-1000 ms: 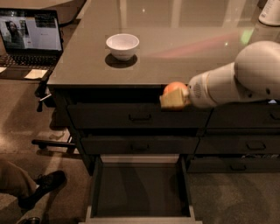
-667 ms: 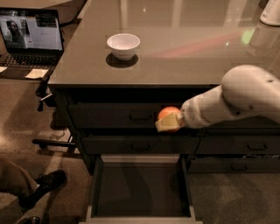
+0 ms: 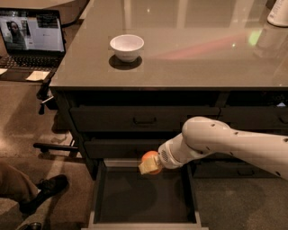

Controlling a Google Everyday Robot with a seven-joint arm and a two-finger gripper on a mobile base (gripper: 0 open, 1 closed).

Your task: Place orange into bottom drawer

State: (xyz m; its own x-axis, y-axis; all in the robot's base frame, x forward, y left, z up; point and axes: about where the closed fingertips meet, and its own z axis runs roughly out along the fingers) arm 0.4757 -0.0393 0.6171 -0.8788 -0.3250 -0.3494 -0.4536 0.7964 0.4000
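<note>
Compared with the two earlier frames, the arm (image 3: 225,143) has come down: the orange (image 3: 148,157), then level with the upper handled drawer (image 3: 144,119), now hangs just above the rear edge of the open bottom drawer (image 3: 135,204). The tool (image 3: 150,166) is pinched on the orange, with a pale finger pad (image 3: 146,169) against its lower side. The fruit is above the drawer, not resting on its floor.

Above the bottom drawer, the second handled drawer (image 3: 117,148) and the upper one are both closed. The worktop (image 3: 189,63) lies higher still and carries a white bowl (image 3: 127,46), which sits above and slightly left of the bottom drawer. A lit laptop (image 3: 31,40) stands far to the upper left of the drawer, and a dark shoe (image 3: 47,188) lies on the ground just to its left.

The arm covers the drawer's right rear corner and part of the cabinet front. The drawer's front rim is cut by the lower frame edge. A white object (image 3: 279,13) at the upper right corner is cropped and cannot be identified.
</note>
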